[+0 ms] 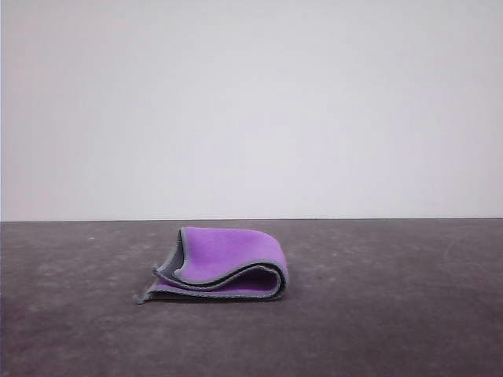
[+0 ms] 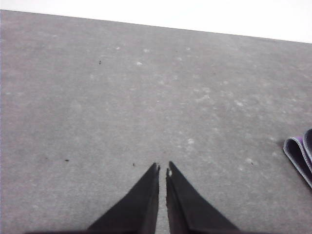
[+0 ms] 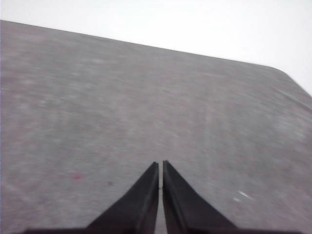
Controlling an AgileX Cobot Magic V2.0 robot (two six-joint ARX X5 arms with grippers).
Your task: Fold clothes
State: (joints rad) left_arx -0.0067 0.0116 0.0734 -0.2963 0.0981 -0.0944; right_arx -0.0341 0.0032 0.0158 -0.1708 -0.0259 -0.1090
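Observation:
The clothes [image 1: 228,263] are one small cloth lying folded over itself in the middle of the dark table, purple face outward, charcoal face inside the layers, light grey hem along the edges. A corner of the clothes [image 2: 300,153] pokes into the left wrist view at its edge. My left gripper [image 2: 163,168] hovers over bare table well apart from that corner, its black fingertips almost touching, nothing between them. My right gripper [image 3: 160,164] is shut too, over bare table, holding nothing.
The dark grey speckled table [image 1: 393,314] stretches all around the cloth. A plain white wall rises behind its far edge. The table's rounded far corner [image 3: 287,73] appears in the right wrist view.

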